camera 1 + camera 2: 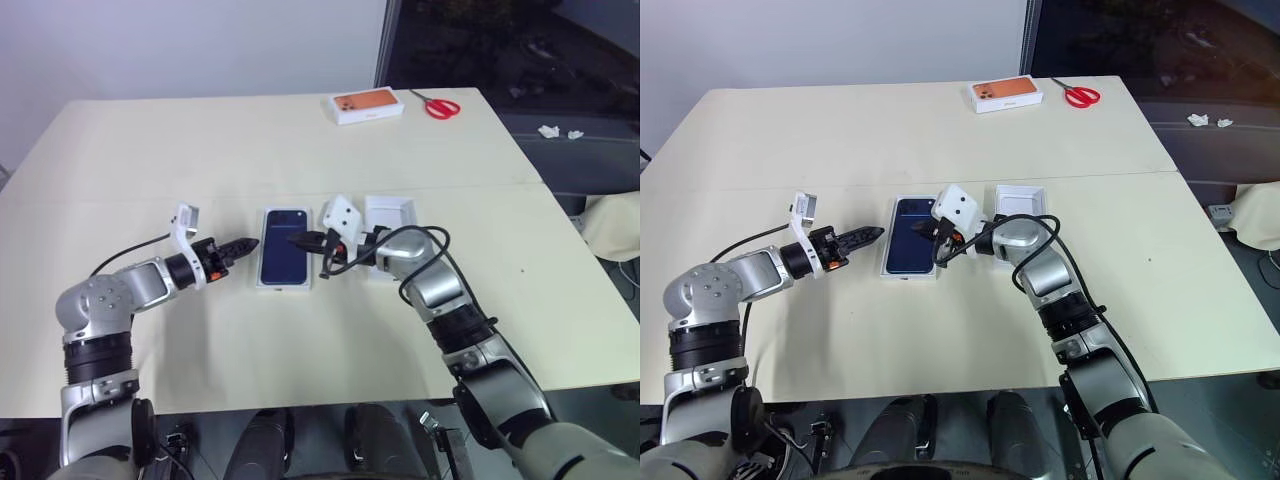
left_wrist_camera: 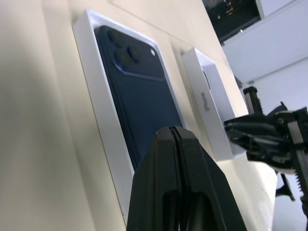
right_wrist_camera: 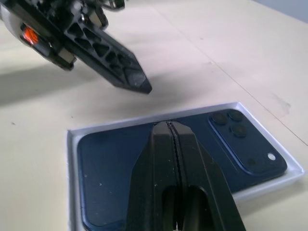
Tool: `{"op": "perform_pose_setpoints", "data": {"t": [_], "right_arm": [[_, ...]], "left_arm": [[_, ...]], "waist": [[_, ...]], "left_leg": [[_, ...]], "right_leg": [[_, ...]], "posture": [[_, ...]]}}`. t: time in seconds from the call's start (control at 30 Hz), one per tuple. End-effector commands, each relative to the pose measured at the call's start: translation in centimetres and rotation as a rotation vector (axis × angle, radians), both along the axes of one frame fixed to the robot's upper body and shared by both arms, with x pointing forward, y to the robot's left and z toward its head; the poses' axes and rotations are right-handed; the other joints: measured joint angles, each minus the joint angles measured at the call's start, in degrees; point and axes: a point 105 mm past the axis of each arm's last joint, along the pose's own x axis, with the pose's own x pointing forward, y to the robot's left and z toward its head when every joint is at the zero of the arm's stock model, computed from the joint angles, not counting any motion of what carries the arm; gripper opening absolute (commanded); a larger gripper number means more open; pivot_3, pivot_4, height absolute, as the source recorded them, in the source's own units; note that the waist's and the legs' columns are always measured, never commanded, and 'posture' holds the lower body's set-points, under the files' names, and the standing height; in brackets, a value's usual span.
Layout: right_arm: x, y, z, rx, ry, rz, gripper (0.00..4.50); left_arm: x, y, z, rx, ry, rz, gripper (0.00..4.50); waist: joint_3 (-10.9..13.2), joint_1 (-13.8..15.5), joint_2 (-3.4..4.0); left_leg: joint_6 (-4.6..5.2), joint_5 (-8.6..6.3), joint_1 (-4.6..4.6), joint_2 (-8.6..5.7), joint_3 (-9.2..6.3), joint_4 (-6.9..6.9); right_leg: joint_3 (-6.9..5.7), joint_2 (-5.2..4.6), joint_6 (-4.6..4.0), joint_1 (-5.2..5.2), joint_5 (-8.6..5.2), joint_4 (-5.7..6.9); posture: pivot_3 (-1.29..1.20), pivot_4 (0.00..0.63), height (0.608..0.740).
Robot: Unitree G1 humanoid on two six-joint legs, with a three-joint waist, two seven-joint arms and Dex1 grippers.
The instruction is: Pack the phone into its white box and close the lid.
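Both grippers [image 1: 243, 244] [image 1: 300, 240] pinched shut, empty – nudging the phone [image 1: 285, 259] could skew it in the box [image 2: 98, 96], lid [image 1: 391, 213] at three o'clock

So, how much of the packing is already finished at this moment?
Done: the phone lies in the white box, back side up. In hand: nothing; the left gripper and right gripper are both shut and empty, at the box's two sides. Left: the lid sits apart on the table and must go on.
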Motion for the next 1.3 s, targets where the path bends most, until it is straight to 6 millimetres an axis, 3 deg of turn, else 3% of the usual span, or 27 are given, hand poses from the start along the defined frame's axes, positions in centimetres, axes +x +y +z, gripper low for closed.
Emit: {"op": "perform_pose_setpoints", "data": {"t": [0.03, 0.23, 0.37, 0.5, 0.67, 0.87, 0.97, 1.13, 1.3], "right_arm": [[0.4, 0.4, -0.9, -0.068, -0.048, -0.029, 0.00], [0.1, -0.1, -1.8, -0.141, -0.083, -0.013, 0.00], [0.7, -0.5, -0.6, -0.081, -0.066, -0.040, 0.00], [1.6, -1.7, 0.5, -0.047, -0.068, -0.083, 0.00], [2.1, -3.2, 0.3, -0.087, -0.081, -0.113, 0.00], [2.0, -4.5, -0.3, -0.106, -0.053, -0.118, 0.00], [1.5, -4.4, -0.5, -0.113, -0.049, -0.103, 0.00], [1.1, -4.3, -0.9, -0.136, -0.048, -0.087, 0.00], [1.1, -4.3, -1.6, -0.179, -0.072, -0.092, 0.00]], "left_arm": [[-0.1, -1.0, -0.6, 0.046, -0.008, -0.041, 0.05], [-1.1, -1.0, -3.0, 0.203, -0.008, -0.086, 0.05], [-0.8, -0.3, -2.3, 0.195, -0.057, -0.055, 0.05], [0.8, 2.2, -0.5, 0.168, -0.130, 0.073, 0.05], [1.2, 3.5, -0.7, 0.195, -0.130, 0.117, 0.05], [1.0, 3.6, -1.5, 0.203, -0.112, 0.119, 0.05], [0.4, 3.0, -1.7, 0.175, -0.093, 0.072, 1.28], [0.4, 3.4, -2.6, 0.224, -0.056, 0.090, 3.77], [0.5, 4.1, -3.3, 0.298, -0.069, 0.121, 3.77]], "waist": [[0.0, 0.0, 0.00], [0.0, -0.1, 0.03], [0.0, -0.1, 0.04], [0.0, 0.0, 0.04], [0.0, 0.0, 0.03], [0.0, -0.1, 0.03], [0.0, -0.1, 0.03], [0.0, -0.1, 0.04], [0.0, -0.1, 0.04]], "left_leg": [[0.00, 0.00, 0.00, 0.00, 0.00, 0.00], [-0.02, 0.01, 0.03, 0.01, 0.00, -0.02], [0.03, -0.02, 0.14, 0.01, 0.00, -0.03], [0.05, -0.03, 0.12, 0.01, -0.01, -0.02], [0.12, -0.07, 0.09, 0.00, 0.01, -0.03], [0.14, -0.08, 0.06, 0.00, 0.01, -0.02], [0.29, -0.17, 0.06, 0.01, 0.01, -0.02], [0.30, -0.17, 0.07, 0.01, 0.00, -0.01], [0.30, -0.17, 0.14, 0.01, 0.00, 0.00]], "right_leg": [[0.00, 0.00, 0.00, -0.01, 0.00, 0.00], [0.01, 0.02, 0.00, 0.01, 0.00, 0.01], [0.02, 0.02, 0.00, 0.13, 0.00, 0.00], [0.00, 0.02, 0.00, 0.11, 0.00, 0.00], [0.01, 0.02, 0.00, 0.09, 0.00, -0.02], [0.01, 0.02, 0.00, 0.06, 0.00, -0.01], [0.01, 0.02, 0.00, 0.06, 0.00, -0.01], [0.00, 0.02, 0.00, 0.08, 0.00, 0.00], [0.00, 0.02, 0.00, 0.12, 0.00, 0.02]], "posture": [[0.00, 0.150, 0.740], [0.00, 0.150, 0.740], [0.00, 0.150, 0.740], [0.00, 0.150, 0.740], [0.00, 0.150, 0.740], [0.00, 0.150, 0.740], [0.00, 0.150, 0.740], [0.00, 0.150, 0.740], [0.00, 0.150, 0.740]]}}
